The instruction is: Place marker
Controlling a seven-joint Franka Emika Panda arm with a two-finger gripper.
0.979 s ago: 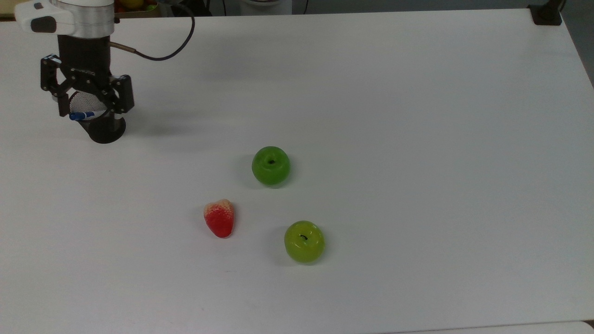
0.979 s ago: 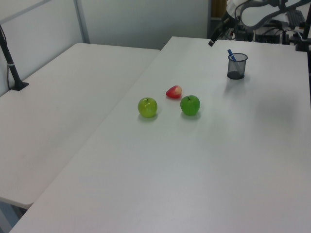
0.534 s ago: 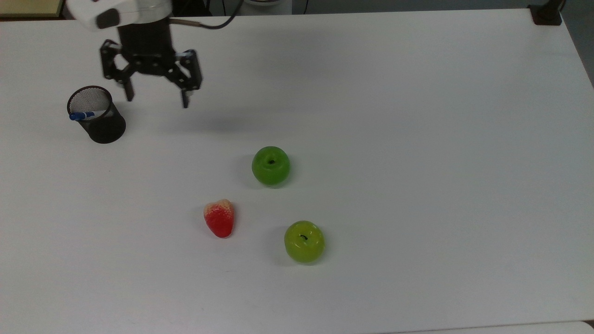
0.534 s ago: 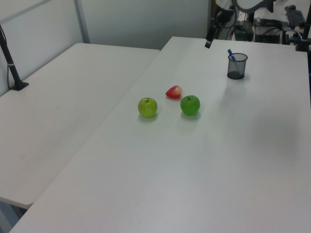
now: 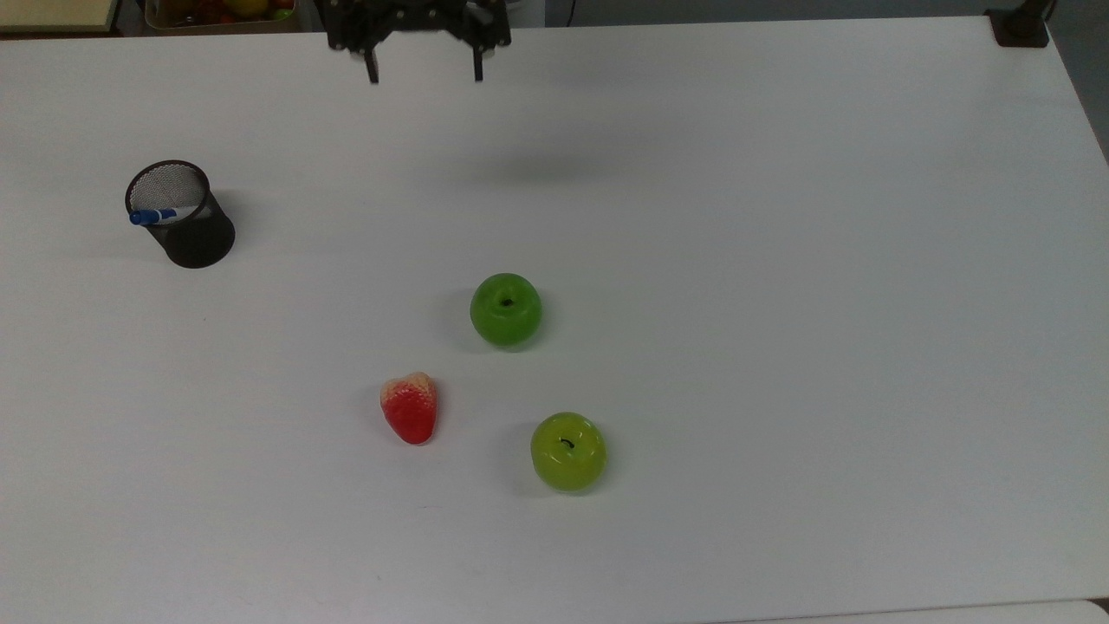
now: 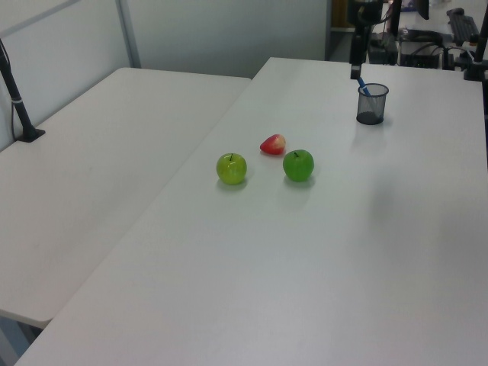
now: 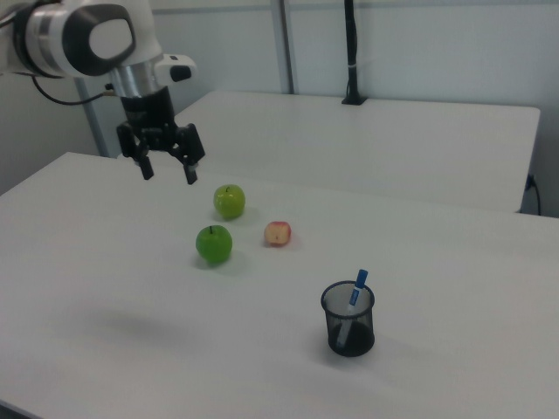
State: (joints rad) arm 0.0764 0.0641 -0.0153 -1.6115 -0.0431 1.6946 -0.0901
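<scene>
Gripper (image 5: 423, 76): black, 2 fingers spread wide apart, nothing between them, touching nothing. It hung above the table (image 5: 780, 260) at the far edge in the top view; in the right view (image 7: 167, 171) it hung in the air above the table's left part.

Marker (image 5: 154, 216): white barrel, blue cap, standing tilted inside the black mesh cup (image 5: 182, 217), cap end leaning on the rim. In the top view the cup sat well to the left of the gripper and nearer the camera; in the right view the marker (image 7: 356, 291) and cup (image 7: 349, 319) sat well to the right of and below the gripper.

Other items: 2 green apples (image 5: 506, 309) (image 5: 567, 451) and 1 strawberry (image 5: 411, 407), grouped mid-table.

Change: 1 second earlier the gripper stood directly over the cup; half a second earlier just to its right in the top view; by this moment it was well clear. Marker, cup and fruit had not moved.
</scene>
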